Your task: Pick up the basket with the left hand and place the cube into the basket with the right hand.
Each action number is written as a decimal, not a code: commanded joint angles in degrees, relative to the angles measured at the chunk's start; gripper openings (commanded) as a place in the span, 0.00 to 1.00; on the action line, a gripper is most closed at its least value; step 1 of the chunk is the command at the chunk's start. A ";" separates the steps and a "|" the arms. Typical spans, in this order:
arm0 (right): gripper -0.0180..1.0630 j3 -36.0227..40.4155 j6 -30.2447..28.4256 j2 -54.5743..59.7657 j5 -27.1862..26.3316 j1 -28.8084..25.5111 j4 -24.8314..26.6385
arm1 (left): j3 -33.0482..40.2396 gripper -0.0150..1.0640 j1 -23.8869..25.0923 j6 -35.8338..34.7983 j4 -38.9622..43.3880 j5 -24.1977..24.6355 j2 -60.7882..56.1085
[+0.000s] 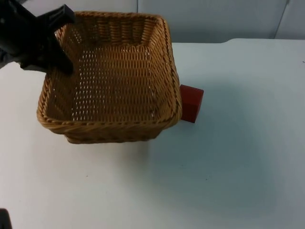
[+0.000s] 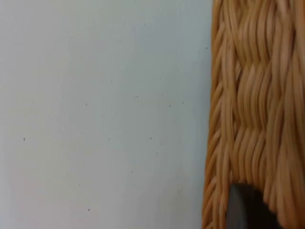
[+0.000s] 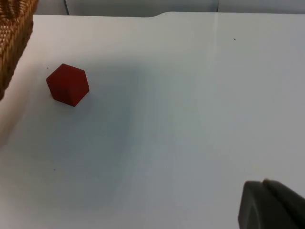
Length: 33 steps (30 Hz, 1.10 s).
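A woven wicker basket (image 1: 109, 125) hangs a little above the table at the left-centre, and nothing lies inside it. My left gripper (image 1: 61, 42) is shut on the rim of its left wall near the back corner. In the left wrist view the basket wall (image 2: 257, 95) runs close past a black fingertip (image 2: 248, 210). A red cube (image 1: 192, 103) rests on the table just right of the basket, its left part hidden behind the basket's right rim. The right wrist view shows the cube (image 3: 68, 84) standing free, beside the basket's corner (image 3: 14, 33). My right gripper (image 3: 271, 205) is well away from it, over bare table.
The white table (image 1: 238, 167) stretches open to the right of and in front of the cube. Along the back it ends at the grey partition wall (image 1: 224, 19). A soft shadow lies on the table under the basket.
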 commanded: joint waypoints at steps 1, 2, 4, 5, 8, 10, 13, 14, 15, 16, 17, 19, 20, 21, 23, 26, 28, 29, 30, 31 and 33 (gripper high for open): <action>0.01 0.28 -0.16 -0.15 -0.64 -0.17 0.00 | -0.50 0.01 0.81 -0.63 -0.91 2.06 -1.90; 0.01 0.28 -0.16 -0.15 -0.64 -0.17 0.00 | -0.50 0.01 0.81 -0.63 -0.91 2.20 -2.05; 0.01 0.28 -0.16 -0.15 -0.64 -0.17 0.00 | -0.50 0.01 0.81 -0.63 -1.21 2.18 -2.17; 0.01 0.28 -0.16 -0.15 -0.64 -0.17 0.00 | -0.50 0.01 0.81 -0.63 -1.21 2.18 -2.17; 0.01 0.28 -0.16 -0.15 -0.64 -0.17 0.00 | -0.50 0.01 0.81 -0.63 -1.20 2.33 -2.17; 0.01 0.28 -0.16 -0.15 -0.64 -0.17 0.00 | -0.50 0.01 0.81 -0.63 -1.20 2.18 -2.17; 0.01 0.28 -0.16 -0.15 -0.64 -0.17 0.00 | -0.50 0.01 0.81 -0.63 -1.20 1.93 -2.17; 0.01 0.28 -0.16 -0.15 -0.64 -0.17 0.00 | -0.50 0.01 0.81 -0.63 -1.20 1.82 -2.17; 0.01 0.28 -0.16 -0.15 -0.64 -0.17 0.00 | -0.50 0.01 0.81 -0.63 -1.20 1.82 -2.17; 0.01 0.28 -0.16 -0.15 -0.64 -0.17 0.00 | -0.50 0.01 0.81 -0.63 -1.20 1.82 -2.17; 0.01 0.28 -0.16 -0.15 -0.64 -0.17 0.00 | -0.50 0.01 0.81 -0.63 -1.20 1.82 -2.17; 0.01 0.28 -0.16 -0.15 -0.64 -0.17 0.00 | -0.50 0.01 0.81 -0.63 -1.20 1.82 -2.17; 0.01 0.28 -0.16 -0.15 -0.64 -0.17 0.00 | -0.50 0.01 0.81 -0.63 -1.20 1.82 -2.17; 0.01 0.28 -0.16 -0.15 -0.64 -0.17 0.00 | -0.50 0.01 0.81 -0.63 -1.20 1.72 -2.17; 0.01 0.28 -0.16 -0.15 -0.64 -0.17 0.00 | -0.50 0.01 0.81 -0.63 -1.20 1.72 -2.17; 0.01 0.28 -0.16 -0.15 -0.64 -0.17 0.00 | -0.50 0.01 0.81 -0.63 -1.20 1.72 -2.17; 0.01 0.28 -0.16 -0.15 -0.64 -0.17 0.00 | -0.50 0.01 0.81 -0.63 -1.20 1.72 -2.17; 0.01 0.28 -0.16 -0.15 -0.64 -0.17 0.00 | -0.50 0.01 0.81 -0.63 -1.20 1.72 -2.17; 0.01 0.28 -0.16 -0.15 -0.64 -0.17 0.00 | -0.50 0.01 0.81 -0.63 -1.20 1.72 -2.17; 0.01 0.28 -0.16 -0.15 -0.64 -0.17 0.00 | -0.50 0.01 0.81 -0.63 -1.20 1.72 -2.17; 0.01 0.28 -0.16 -0.15 -0.64 -0.17 0.00 | -0.50 0.01 0.81 -0.63 -1.20 1.72 -2.17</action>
